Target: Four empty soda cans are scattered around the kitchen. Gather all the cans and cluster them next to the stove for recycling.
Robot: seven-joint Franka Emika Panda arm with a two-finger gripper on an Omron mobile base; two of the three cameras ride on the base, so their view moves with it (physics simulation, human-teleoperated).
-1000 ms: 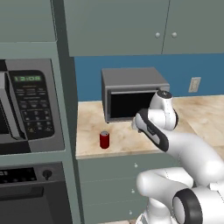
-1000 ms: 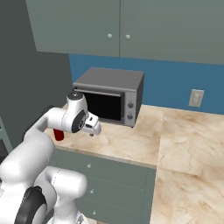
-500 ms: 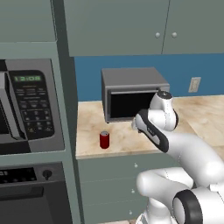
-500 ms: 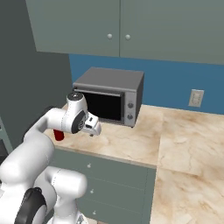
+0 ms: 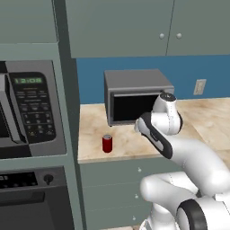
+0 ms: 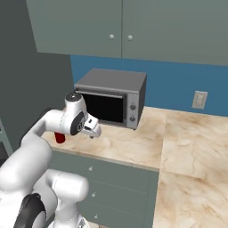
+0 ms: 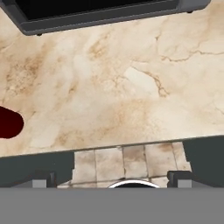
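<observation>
Marbled beige counter (image 5: 206,117) runs under grey wall cabinets (image 6: 133,26) and a blue backsplash, ending at a tall oven column on one side.

My end effector (image 6: 94,130) hangs above the counter just in front of the microwave (image 5: 134,95), wrist bent so it faces down at the stone. Its jaws stand fully apart and nothing is held between them; in the hand view the two finger tips (image 7: 43,178) sit at the bottom corners with bare counter and the front edge beyond.

One red soda can (image 5: 107,143) stands upright near the counter's front edge, apart from the end effector and toward the oven side. In the hand view it shows as a dark red shape (image 7: 8,122) at the frame's edge; in the right base view a sliver of it (image 6: 59,138) shows past my forearm.

Assessment of the step in hand: reaching for this can. I judge the hand should shift sideways until the can is centred between the fingers, then descend and close around the mid-body, keeping it vertical.

Obstructions: the microwave body stands just behind the working area. The built-in oven keypad panel (image 5: 33,103) lies beyond the can. A wall outlet (image 6: 199,99) is well clear.
</observation>
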